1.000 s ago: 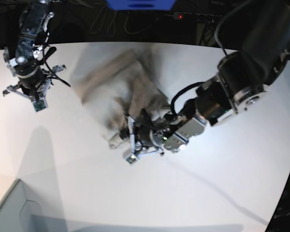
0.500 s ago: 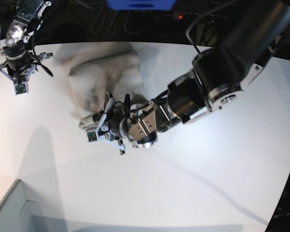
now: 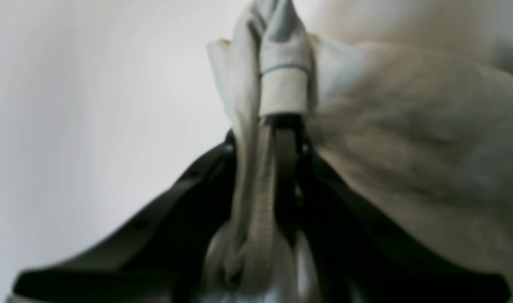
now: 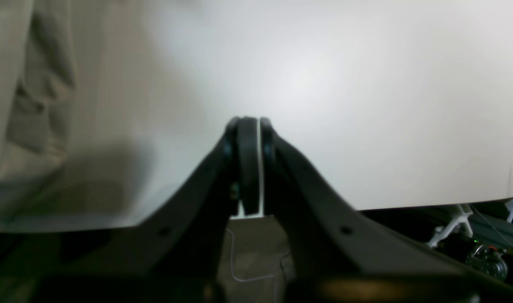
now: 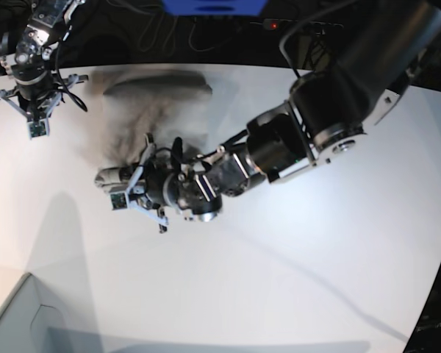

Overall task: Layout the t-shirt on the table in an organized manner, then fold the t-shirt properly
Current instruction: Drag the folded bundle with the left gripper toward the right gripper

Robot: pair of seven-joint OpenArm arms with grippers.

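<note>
On my left wrist camera, the left gripper [image 3: 277, 126] is clamped on a bunched fold of the shirt [image 3: 408, 139]. A hemmed edge sticks up past the fingertips, and more cloth hangs down between the black fingers toward the lens. The rest of the shirt spreads off to the right, blurred, with the white table [image 3: 92, 105] on the left.

On my right wrist camera, the right gripper [image 4: 250, 126] has its jaws pressed together with nothing between them. It hangs over bare table [image 4: 345, 105] near the edge; a rumpled part of the shirt [image 4: 29, 84] lies at far left, apart from the fingers.

In the base view, I see the left gripper [image 5: 112, 182] low over the table [image 5: 279, 279], holding the shirt [image 5: 151, 110], which trails in a blurred, crumpled heap up toward the far edge. The right gripper [image 5: 34, 123] hovers at upper left, beside the shirt but clear of it.
</note>
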